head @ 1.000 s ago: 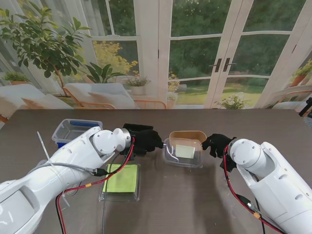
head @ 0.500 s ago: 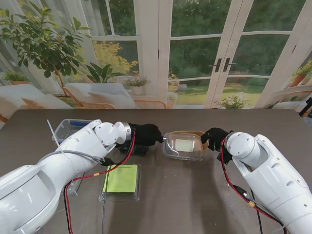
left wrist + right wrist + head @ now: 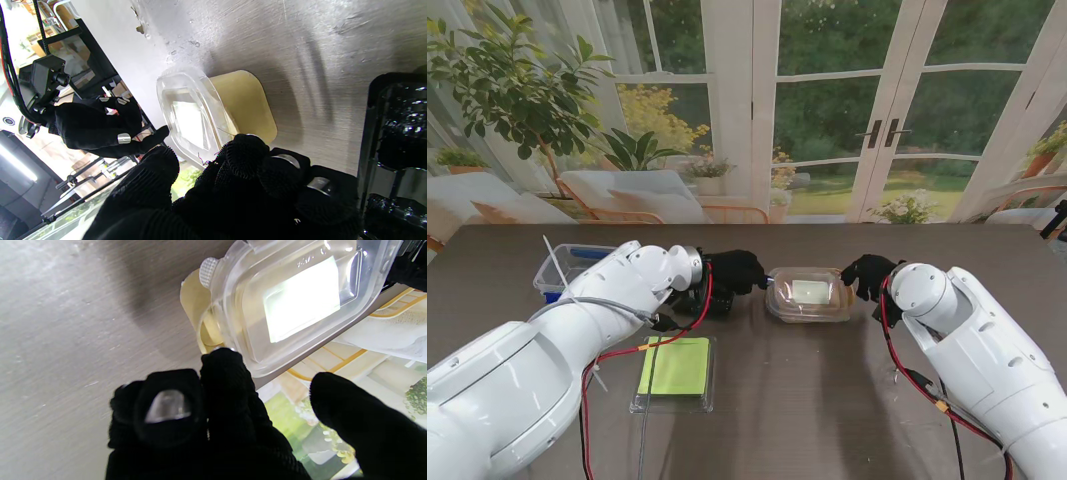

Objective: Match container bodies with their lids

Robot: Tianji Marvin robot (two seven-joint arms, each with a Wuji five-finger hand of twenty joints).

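Stand view: dark wooden table (image 3: 827, 400) with a clear lid (image 3: 808, 293) held over a tan container body (image 3: 845, 290) at the table's middle, between the two black-gloved hands. Left hand (image 3: 732, 271) at the lid's left edge, thumb and curled fingers (image 3: 248, 155) pinching the lid's rim, as shown from the left wrist; lid still tilted there, one side raised off the tan body (image 3: 245, 100). Right hand (image 3: 870, 272) at the right end of the container, fingers (image 3: 227, 370) pressed together against the tan rim (image 3: 195, 303) just beside the lid's ribbed tab (image 3: 208, 267), thumb held apart; whether anything is actually gripped cannot be told. White label visible through the lid (image 3: 300, 296). Black tray (image 3: 697, 300) touching or just under the left wrist, mostly hidden by the arm. Blue-rimmed clear box (image 3: 567, 265) at far left, partly behind the left arm. Clear flat container with green sheet (image 3: 675, 370) nearer to me, left of centre, well apart from the tan body. Red and black cables along both forearms.
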